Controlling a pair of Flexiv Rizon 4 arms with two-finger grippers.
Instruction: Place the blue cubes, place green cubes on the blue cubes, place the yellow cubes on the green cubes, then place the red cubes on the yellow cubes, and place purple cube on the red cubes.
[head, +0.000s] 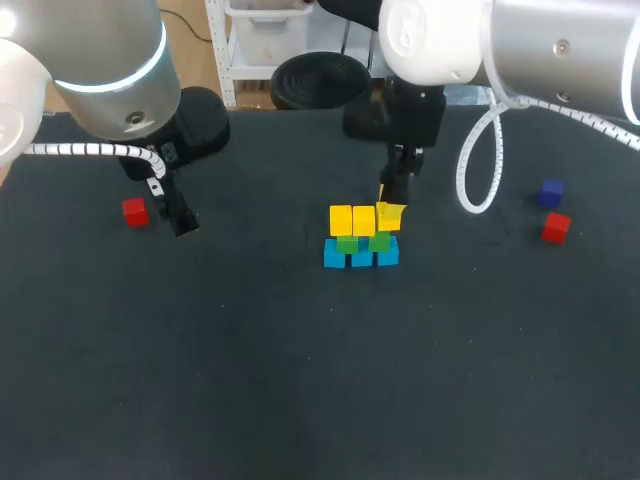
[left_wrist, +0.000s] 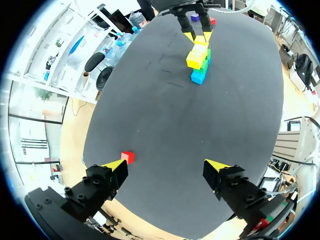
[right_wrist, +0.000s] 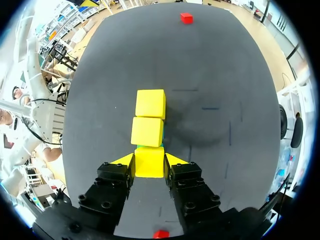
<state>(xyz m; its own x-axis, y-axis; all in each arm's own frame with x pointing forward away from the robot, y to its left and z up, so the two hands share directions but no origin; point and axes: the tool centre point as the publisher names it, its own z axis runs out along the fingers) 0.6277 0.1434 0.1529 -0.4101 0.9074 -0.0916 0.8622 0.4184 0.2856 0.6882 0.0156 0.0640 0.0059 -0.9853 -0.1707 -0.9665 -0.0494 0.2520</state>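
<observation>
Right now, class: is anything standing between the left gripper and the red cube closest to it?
Nothing visible does. The red cube lies on bare table just ahead of one fingertip of the open left gripper, not between its fingers. The stack stands far beyond.

No legible text (not even numbers) anywhere

Head view overhead from behind; both wrist views share cube stack

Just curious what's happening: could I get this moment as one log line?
right gripper: shut on yellow cube at stack | left gripper: open, near red cube
</observation>
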